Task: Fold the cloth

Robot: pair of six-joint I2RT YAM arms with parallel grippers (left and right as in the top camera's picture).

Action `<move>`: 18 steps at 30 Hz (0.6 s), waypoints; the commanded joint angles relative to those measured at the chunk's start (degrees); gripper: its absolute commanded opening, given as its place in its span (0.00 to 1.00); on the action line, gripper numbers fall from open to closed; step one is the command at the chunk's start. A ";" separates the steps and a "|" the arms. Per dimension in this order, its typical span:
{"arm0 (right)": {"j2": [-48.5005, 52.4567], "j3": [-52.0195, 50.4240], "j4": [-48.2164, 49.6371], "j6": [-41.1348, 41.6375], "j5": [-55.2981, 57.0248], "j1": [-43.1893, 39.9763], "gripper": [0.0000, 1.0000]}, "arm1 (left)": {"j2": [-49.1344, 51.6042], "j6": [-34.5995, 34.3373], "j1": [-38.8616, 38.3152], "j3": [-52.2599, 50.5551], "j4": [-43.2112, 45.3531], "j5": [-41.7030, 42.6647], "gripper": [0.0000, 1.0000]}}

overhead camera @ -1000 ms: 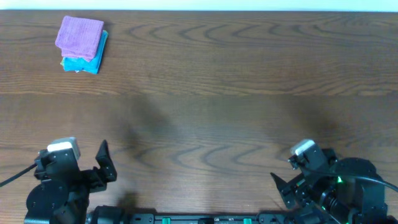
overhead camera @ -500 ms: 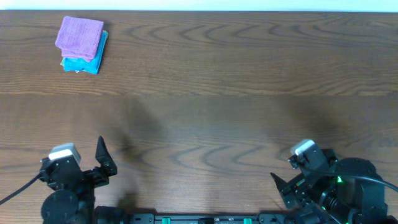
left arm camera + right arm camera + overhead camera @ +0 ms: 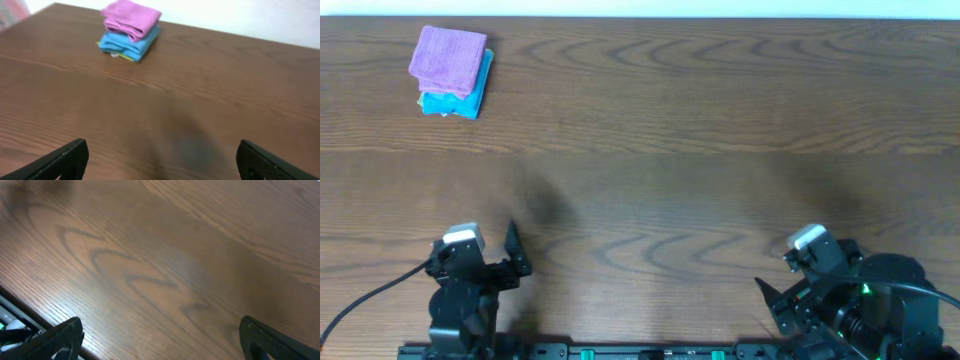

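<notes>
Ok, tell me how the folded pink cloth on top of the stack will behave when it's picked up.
The folded pink cloth shows soft rounded folds, so it will probably sag and partly unfold if pinched by one layer. Resting loosely on the folded blue cloth, it would likely slide off if pushed.

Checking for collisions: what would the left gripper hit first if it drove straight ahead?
Mostly bare wooden table; far ahead, the left gripper might graze the pink-on-blue folded cloth stack, slightly left of its line.
</notes>
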 commanded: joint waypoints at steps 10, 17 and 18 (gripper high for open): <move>-0.17 0.11 -0.11 -0.28 -0.20 -0.70 0.99 | -3.19 -0.09 0.33 -5.97 2.97 2.97 0.95; -0.17 0.11 -0.11 -0.31 -0.20 -0.70 0.99 | -3.19 -0.09 0.44 -9.27 3.04 3.69 0.95; -0.17 0.11 -0.11 -0.31 -0.20 -0.70 0.99 | -3.19 -0.09 0.44 -10.08 3.23 4.48 0.95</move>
